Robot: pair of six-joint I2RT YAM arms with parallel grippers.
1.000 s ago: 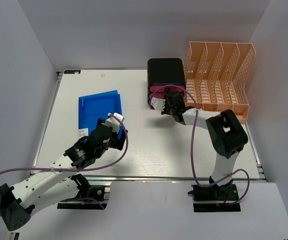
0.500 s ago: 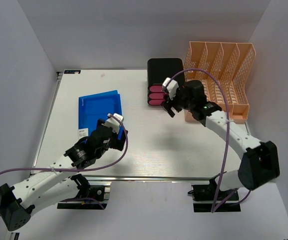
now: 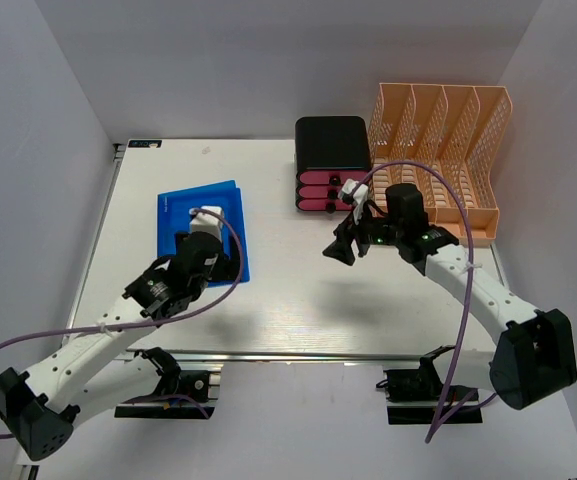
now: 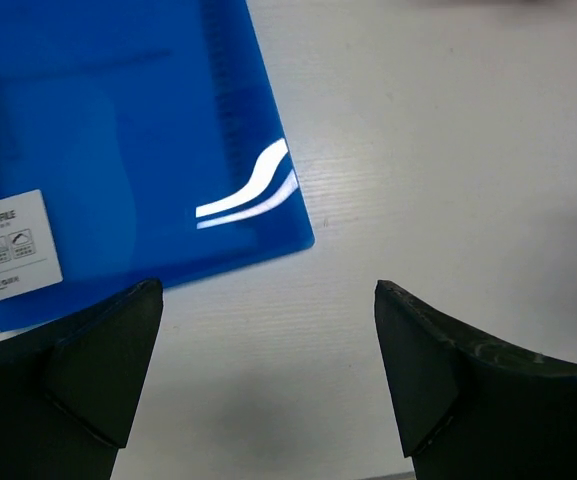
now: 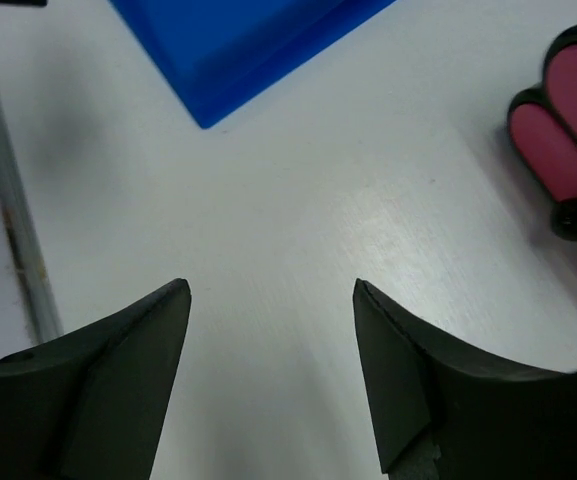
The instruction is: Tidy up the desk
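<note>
Black drawer unit (image 3: 333, 148) beside peach rack (image 3: 438, 125).
Three pink drawers (image 3: 318, 192) inside; blue folders (image 3: 180, 215) flat on counter (image 3: 298, 290); left hand (image 4: 266, 290), right hand (image 5: 270, 286) both spread wide, empty.

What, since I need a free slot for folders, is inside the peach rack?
The peach rack shows nothing in its open slots; the right arm covers part of its front base.

We see the desk (image 3: 298, 300): a large, flat, white rectangular top, lying level and spanning most of the top view. The surface is matte with faint streaks and a few soft shadows. A thin metal rail (image 3: 95, 240) runs along its left edge.
</note>
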